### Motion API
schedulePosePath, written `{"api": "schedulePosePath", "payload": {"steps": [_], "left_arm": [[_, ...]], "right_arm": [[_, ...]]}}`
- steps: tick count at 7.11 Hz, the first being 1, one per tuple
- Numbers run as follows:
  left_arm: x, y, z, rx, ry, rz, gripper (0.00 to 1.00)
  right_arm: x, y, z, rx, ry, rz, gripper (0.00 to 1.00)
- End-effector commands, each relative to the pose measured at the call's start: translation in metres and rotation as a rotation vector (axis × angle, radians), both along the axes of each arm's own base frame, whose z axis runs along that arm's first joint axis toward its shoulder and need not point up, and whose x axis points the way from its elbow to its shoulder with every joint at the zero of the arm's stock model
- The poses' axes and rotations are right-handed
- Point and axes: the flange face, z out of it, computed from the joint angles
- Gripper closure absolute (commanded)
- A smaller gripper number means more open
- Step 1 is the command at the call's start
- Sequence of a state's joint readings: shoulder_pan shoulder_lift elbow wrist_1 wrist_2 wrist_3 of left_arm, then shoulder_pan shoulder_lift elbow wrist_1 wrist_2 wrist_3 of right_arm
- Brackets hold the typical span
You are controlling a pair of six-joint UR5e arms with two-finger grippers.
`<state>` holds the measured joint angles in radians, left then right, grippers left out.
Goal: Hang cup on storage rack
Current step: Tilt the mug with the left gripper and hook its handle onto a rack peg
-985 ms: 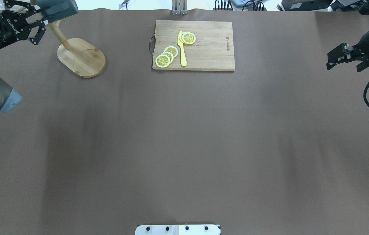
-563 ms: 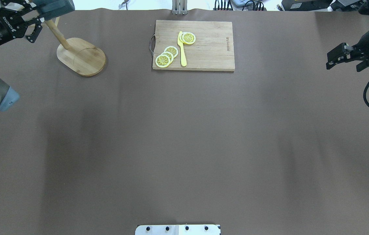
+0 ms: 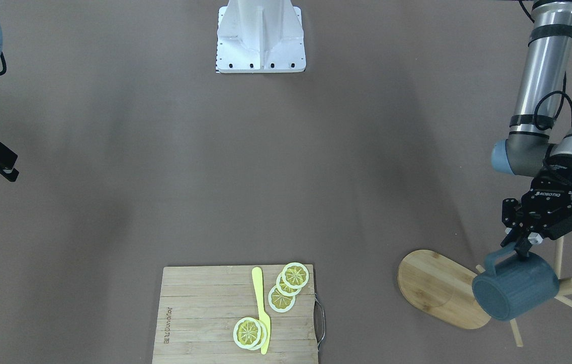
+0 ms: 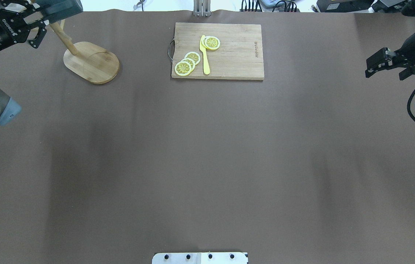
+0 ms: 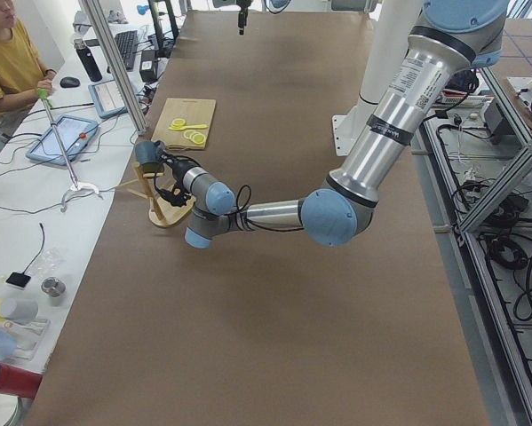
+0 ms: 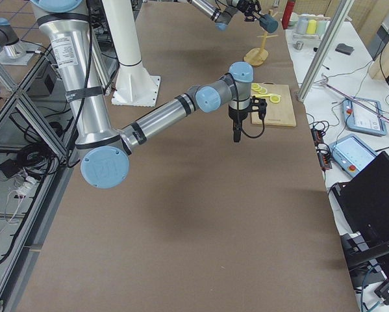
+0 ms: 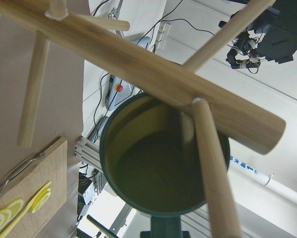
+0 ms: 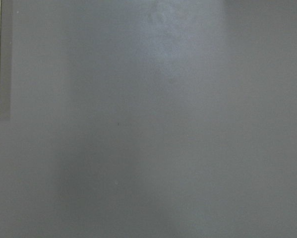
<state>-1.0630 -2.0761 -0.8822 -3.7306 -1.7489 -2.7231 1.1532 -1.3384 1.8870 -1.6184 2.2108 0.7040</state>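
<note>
Grip first: our left gripper [image 3: 522, 246] is clamped on the loop handle [image 3: 497, 258] of the slate-blue ribbed mug [image 3: 516, 293]. It carries the mug on its side, high among the pegs of the light bamboo mug tree [image 4: 91, 63], so a thin dowel peg [image 7: 212, 178] goes into the mug's open mouth. Whether it has caught, we cannot tell. Further right, the rectangular wooden cutting board [image 4: 236, 55] with lemon slices [image 4: 187, 63] lies well apart. Our right gripper [image 4: 386, 70] hangs spread and empty, out of the way.

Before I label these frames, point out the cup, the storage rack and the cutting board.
cup [image 3: 528, 283]: front-facing view, side wall.
storage rack [image 3: 432, 283]: front-facing view, oval base.
cutting board [image 3: 200, 313]: front-facing view, bare wood surface.
</note>
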Motion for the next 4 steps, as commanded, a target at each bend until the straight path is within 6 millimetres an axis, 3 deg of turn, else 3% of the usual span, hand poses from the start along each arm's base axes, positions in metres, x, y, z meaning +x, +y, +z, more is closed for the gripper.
{"api": "schedulePosePath", "payload": {"steps": [1,4], "left_arm": [[0.0001,-0.0003,0.0013,-0.005,-0.002,0.000,0.41],[-0.0029,0.0003,0.0019,-0.003,-0.003,0.001,0.32]], "right_arm": [[-0.0007,0.0003,-0.0011,0.001,-0.002,-0.002,0.00],[-0.0006,0.0006,-0.0018,0.002,-0.003,-0.001,0.00]]}}
